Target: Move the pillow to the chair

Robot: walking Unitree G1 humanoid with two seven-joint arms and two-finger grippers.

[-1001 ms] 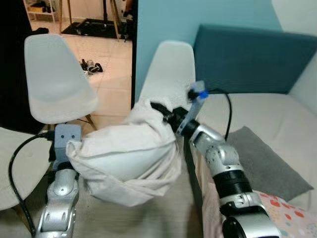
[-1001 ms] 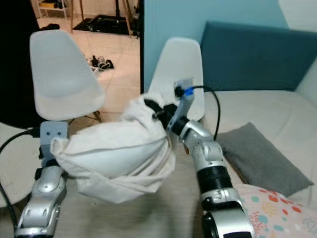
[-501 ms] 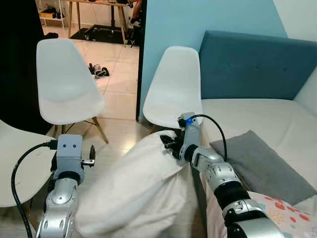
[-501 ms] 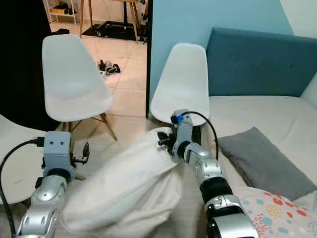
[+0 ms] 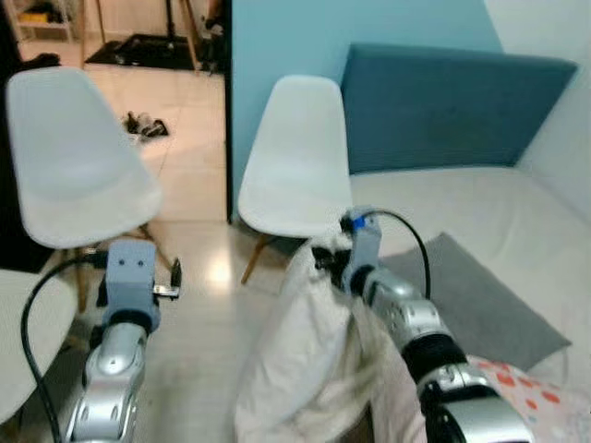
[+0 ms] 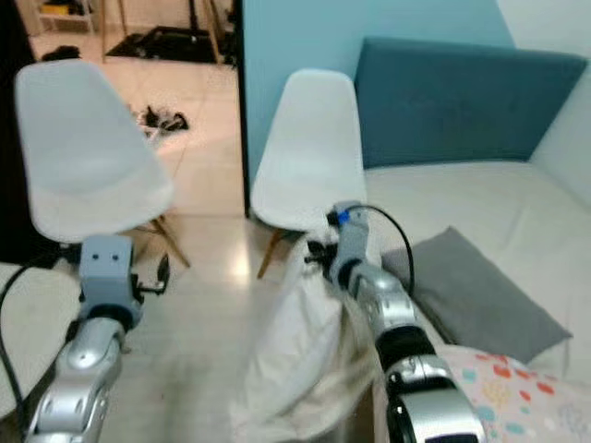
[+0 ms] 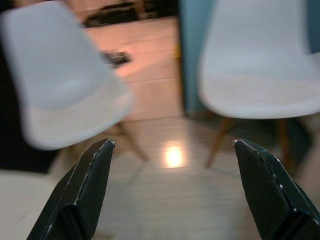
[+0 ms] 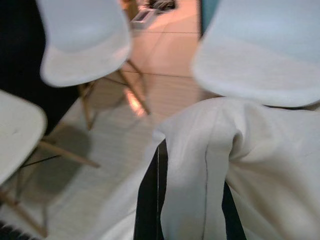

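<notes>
White pillow [image 5: 309, 355] is hanging limp from my right gripper [image 5: 334, 268], which is clenching a fold at its top corner; rt wrist cam is showing the cloth pinched between the black fingers [image 8: 148, 200]. Pillow's lower end is drooping toward the floor [image 5: 199, 323], beside the bed edge, just in front of the nearer white chair [image 5: 294, 161] by the blue wall [image 5: 277, 41]. Not on the chair seat yet.

Left gripper [image 7: 172, 190] is empty w/ jaws spread wide, pointing forward toward the gap betw the two chairs; I'm seeing no contact w/ the pillow. No containers in view.

Surface/room: pale glossy tile floor w/ a light reflection, second white chair [image 5: 74, 166] to the left, part of a third seat [image 5: 23, 341] at the left edge. Bed [image 5: 471, 212] w/ teal headboard [image 5: 434, 111] on the right, grey cushion [image 5: 476, 300] lying on it, spotted fabric [image 5: 536, 401] near the bottom corner. Shoes [image 5: 143, 125] on the floor farther back. Frames are a bit blurred.
</notes>
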